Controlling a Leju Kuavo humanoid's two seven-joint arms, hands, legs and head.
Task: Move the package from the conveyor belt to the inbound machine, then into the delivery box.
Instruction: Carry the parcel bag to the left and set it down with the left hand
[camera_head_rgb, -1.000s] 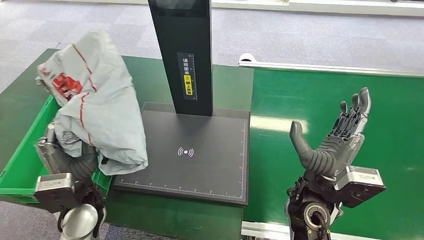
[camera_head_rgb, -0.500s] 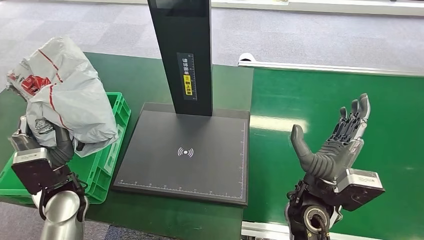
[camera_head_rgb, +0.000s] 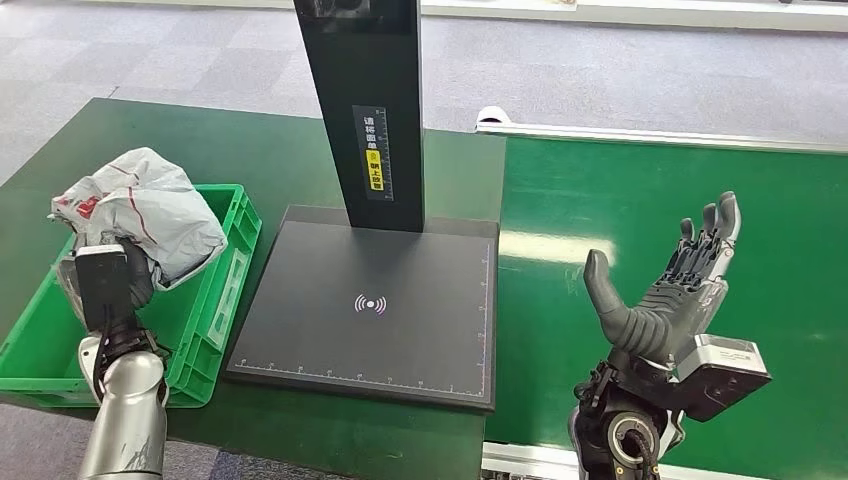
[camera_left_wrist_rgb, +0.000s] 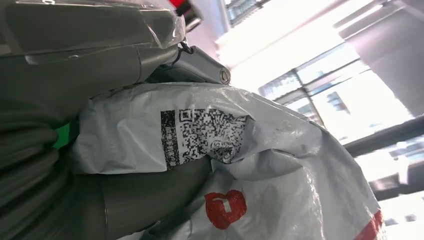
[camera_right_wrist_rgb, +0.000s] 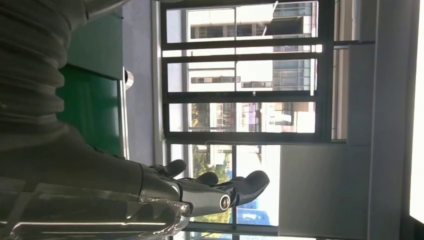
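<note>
The package (camera_head_rgb: 145, 210), a crumpled grey plastic mailer with red markings, is held over the green delivery box (camera_head_rgb: 215, 300) at the table's left. My left hand (camera_head_rgb: 105, 285) grips it from below and behind. In the left wrist view the package (camera_left_wrist_rgb: 250, 165) shows a QR label and a red mark, with my left hand (camera_left_wrist_rgb: 75, 80) wrapped against it. The inbound machine's black scan plate (camera_head_rgb: 370, 300) with its dark upright column (camera_head_rgb: 365, 110) stands bare in the middle. My right hand (camera_head_rgb: 665, 285) is raised over the green conveyor belt (camera_head_rgb: 680, 190), palm up, fingers spread and holding nothing; the right hand (camera_right_wrist_rgb: 200, 192) is likewise bare in its wrist view.
The green table (camera_head_rgb: 260, 150) carries the box and the scan plate. The conveyor's white rail (camera_head_rgb: 660, 135) runs along the belt's far side. Grey carpet floor (camera_head_rgb: 600, 70) lies beyond.
My left arm has carried the package leftward away from the scan plate and lowered it toward the green box. The right hand has stayed in place.
</note>
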